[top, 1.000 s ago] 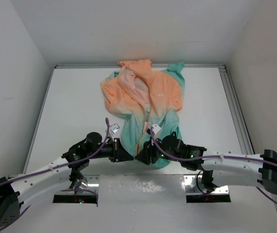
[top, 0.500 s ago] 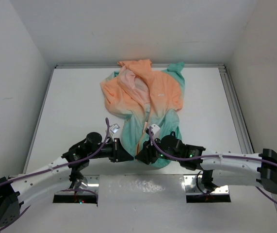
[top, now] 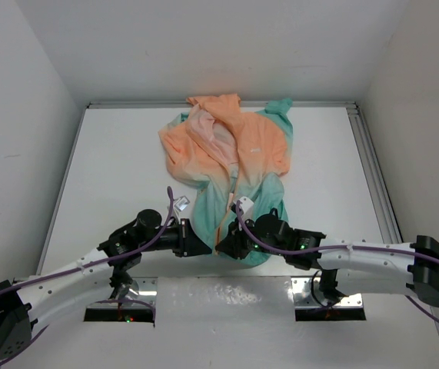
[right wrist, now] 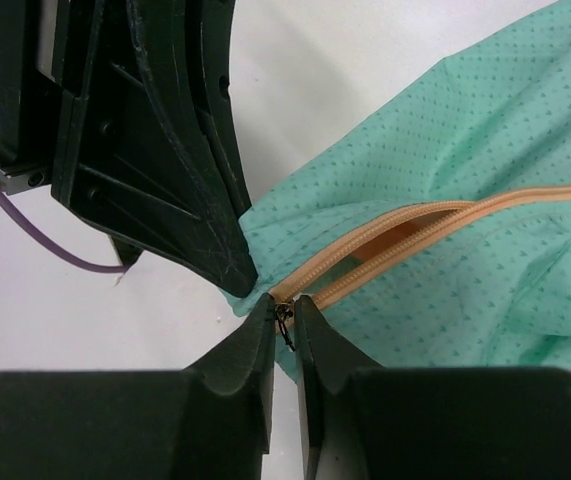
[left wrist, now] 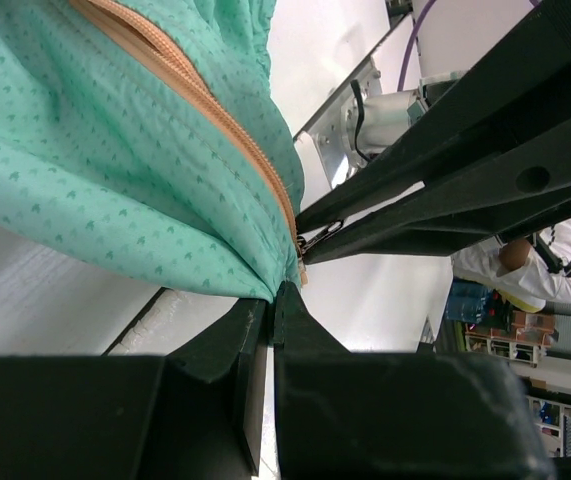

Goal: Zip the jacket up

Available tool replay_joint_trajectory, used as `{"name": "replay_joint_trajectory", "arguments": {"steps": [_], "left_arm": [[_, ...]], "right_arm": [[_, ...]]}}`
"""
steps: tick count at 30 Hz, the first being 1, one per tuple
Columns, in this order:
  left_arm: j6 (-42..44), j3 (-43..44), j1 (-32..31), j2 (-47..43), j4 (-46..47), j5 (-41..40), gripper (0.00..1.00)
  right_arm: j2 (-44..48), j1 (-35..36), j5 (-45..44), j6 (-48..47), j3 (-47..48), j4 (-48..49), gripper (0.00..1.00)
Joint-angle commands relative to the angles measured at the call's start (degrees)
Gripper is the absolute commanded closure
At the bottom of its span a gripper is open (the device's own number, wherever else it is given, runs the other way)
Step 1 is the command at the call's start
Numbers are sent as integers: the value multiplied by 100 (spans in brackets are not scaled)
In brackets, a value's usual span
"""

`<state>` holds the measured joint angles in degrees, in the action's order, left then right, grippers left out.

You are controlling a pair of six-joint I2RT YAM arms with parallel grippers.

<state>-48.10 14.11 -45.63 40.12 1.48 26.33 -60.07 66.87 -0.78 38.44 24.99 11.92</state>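
Observation:
The jacket (top: 238, 150) lies spread on the white table, peach-orange at the far end and mint-teal toward me. Its orange zipper (right wrist: 415, 225) gapes open just above the bottom hem. My left gripper (top: 206, 247) is shut on the teal hem (left wrist: 215, 250) right beside the zipper's lower end. From the other side my right gripper (right wrist: 283, 305) has its jaws drawn close around the small black zipper pull (right wrist: 284, 326) at the bottom of the zipper. The two grippers meet almost tip to tip at the hem. The left fingers (right wrist: 175, 150) loom just above the pull.
A metal rail (top: 369, 169) runs along the table's right edge. White walls close in on the left, back and right. Both arm bases sit on plates (top: 119, 311) at the near edge.
The right gripper's jaws have narrowed from partly open to close around the zipper pull. The left gripper keeps its hold on the hem, and the jacket has not shifted.

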Motion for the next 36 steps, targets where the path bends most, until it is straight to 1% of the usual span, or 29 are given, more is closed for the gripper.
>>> {"name": "replay_joint_trajectory", "arguments": {"steps": [1, 5, 6, 7, 13, 19, 25, 27, 29, 31, 36], "left_arm": [[-16, 39, 27, -48, 301, 74, 100], [-24, 22, 27, -66, 292, 74, 100], [-42, 13, 27, -66, 301, 83, 100], [-33, 13, 27, -66, 309, 92, 100], [46, 4, 27, 31, 380, 250, 100], [178, 83, 19, 31, 389, 522, 100], [520, 461, 19, -250, -86, 514, 100], [538, 566, 19, -346, -139, 505, 100], [626, 724, 19, -513, -436, 426, 100], [713, 847, 19, -732, -717, 234, 100], [749, 901, 19, -857, -973, 162, 100]], "right_arm": [[84, -16, 60, -20, 155, 179, 88], [92, -16, 60, -3, 172, 179, 96], [92, -16, 60, -3, 173, 170, 99], [101, -8, 60, 6, 181, 161, 100], [66, -8, -309, -134, 392, -14, 100], [-566, -7, -914, -687, 1042, -472, 100], [-1190, -25, -1741, -1153, 1491, -832, 100], [-1278, -174, -1785, -1198, 1587, -858, 100], [-1305, -271, -1917, -1268, 1614, -858, 100], [-1279, -464, -1856, -1216, 1588, -858, 100], [-1226, -535, -2136, -1242, 1517, -841, 100]]}}
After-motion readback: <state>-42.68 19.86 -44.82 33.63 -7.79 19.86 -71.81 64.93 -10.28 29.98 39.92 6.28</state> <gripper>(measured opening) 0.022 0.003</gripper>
